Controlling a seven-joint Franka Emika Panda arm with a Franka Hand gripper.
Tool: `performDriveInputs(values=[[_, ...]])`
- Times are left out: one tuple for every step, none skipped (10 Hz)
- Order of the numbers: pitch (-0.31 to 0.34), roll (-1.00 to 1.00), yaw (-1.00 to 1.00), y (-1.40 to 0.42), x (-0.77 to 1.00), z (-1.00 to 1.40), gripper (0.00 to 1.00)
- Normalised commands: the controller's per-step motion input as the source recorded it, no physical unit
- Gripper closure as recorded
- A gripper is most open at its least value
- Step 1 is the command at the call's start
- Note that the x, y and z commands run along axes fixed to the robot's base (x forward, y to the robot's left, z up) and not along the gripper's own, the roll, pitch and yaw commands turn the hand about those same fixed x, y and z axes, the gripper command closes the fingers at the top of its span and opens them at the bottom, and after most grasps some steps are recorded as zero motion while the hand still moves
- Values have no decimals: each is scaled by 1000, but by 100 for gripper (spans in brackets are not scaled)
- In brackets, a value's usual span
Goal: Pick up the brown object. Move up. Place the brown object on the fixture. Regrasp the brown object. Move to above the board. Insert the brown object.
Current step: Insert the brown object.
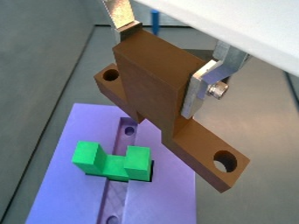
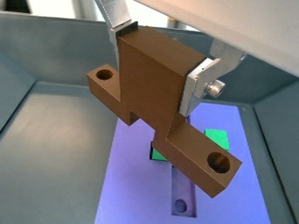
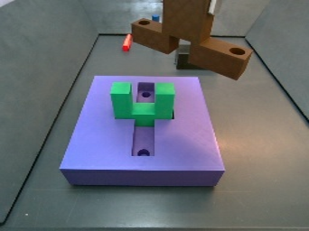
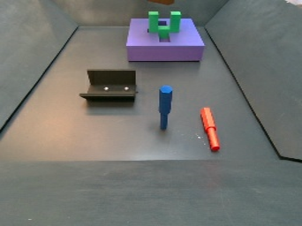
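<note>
So the gripper (image 1: 167, 63) is up in the air over the board (image 3: 108, 135), and it's got the brown object (image 1: 163, 101) clamped by its raised middle block. Both wrist views show the silver fingers (image 2: 201, 86) pressed flat against opposite sides of that block, so the jaws sit at block width with the piece between them. The bar hangs below the fingers, its two arms sticking out to either side, each with a round hole near the end.

In a side view the brown object (image 3: 191, 42) floats clear of the board, around 1 o'clock from the green block (image 3: 143, 101), not touching anything. The green block sits on the board, straddling the long slot (image 3: 144, 135).

The fixture (image 4: 109, 86) sits on the floor, well apart from the board (image 4: 165, 44), roughly at 7 o'clock from it in that side view. A blue peg (image 4: 165, 107) stands upright at about 4 o'clock from the fixture, and a red peg (image 4: 210, 128) lies flat just past it at 4 o'clock again. I can't see the gripper in that view, and only a sliver of the brown object at the top edge.
</note>
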Motion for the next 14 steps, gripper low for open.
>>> performDriveInputs(values=[[0, -36, -731, 0, 0, -54, 100], [0, -21, -634, -17, -14, 0, 100], [0, 0, -609, -63, 0, 0, 100], [0, 0, -623, -69, 0, 0, 100], [4, 0, -637, -74, 0, -6, 100], [21, 0, -637, -86, 0, 0, 100], [50, 17, -631, -89, 0, -9, 100], [77, 46, -614, -91, -11, -11, 100], [74, 60, -609, -91, -34, -23, 100], [76, 79, -591, -80, -63, -43, 100], [90, 100, -569, -66, -71, -60, 100], [99, 107, -566, -34, -77, -74, 100], [110, 147, -557, -14, -114, -77, 100], [116, 153, -554, -14, -126, -103, 100]])
